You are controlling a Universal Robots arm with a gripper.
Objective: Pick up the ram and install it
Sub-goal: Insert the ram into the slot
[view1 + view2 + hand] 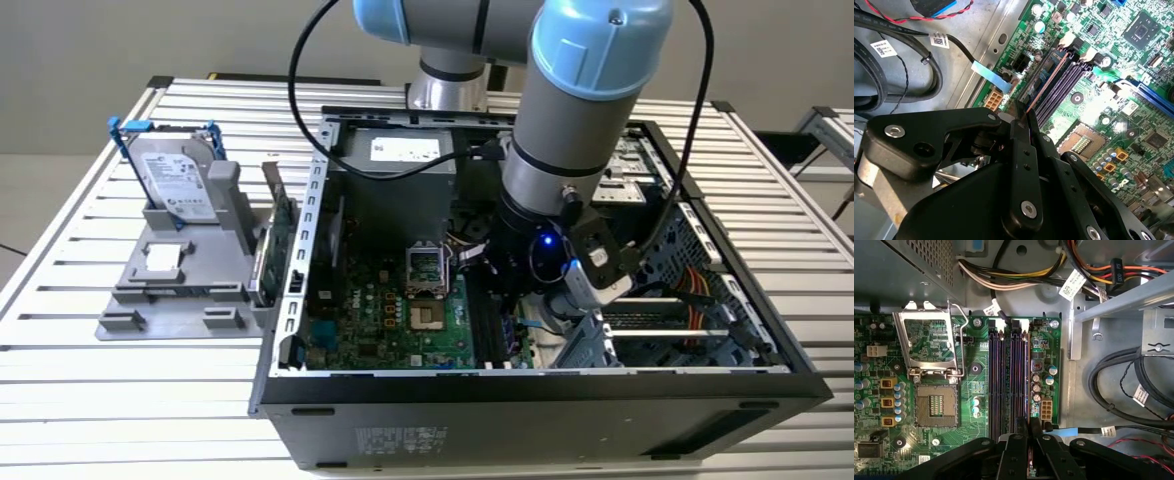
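The matte black gripper (1026,117) is seen clamped on the thin ram (1046,82), held edge-on just above the dark slots (1009,380) of the glossy green motherboard (974,390). Beyond, a black metal case (534,410) is set on a slatted white table (120,380).

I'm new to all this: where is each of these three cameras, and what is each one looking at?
Exterior view: off the arm, above the table, looking down into the open computer case; the arm reaches in.
First wrist view: on the arm, looking straight down at the motherboard and its memory slots; the gripper shows.
Second wrist view: on the arm, slanted along the slots; the gripper holds the ram edge-on.
Both wrist views share gripper, slots and processor socket.
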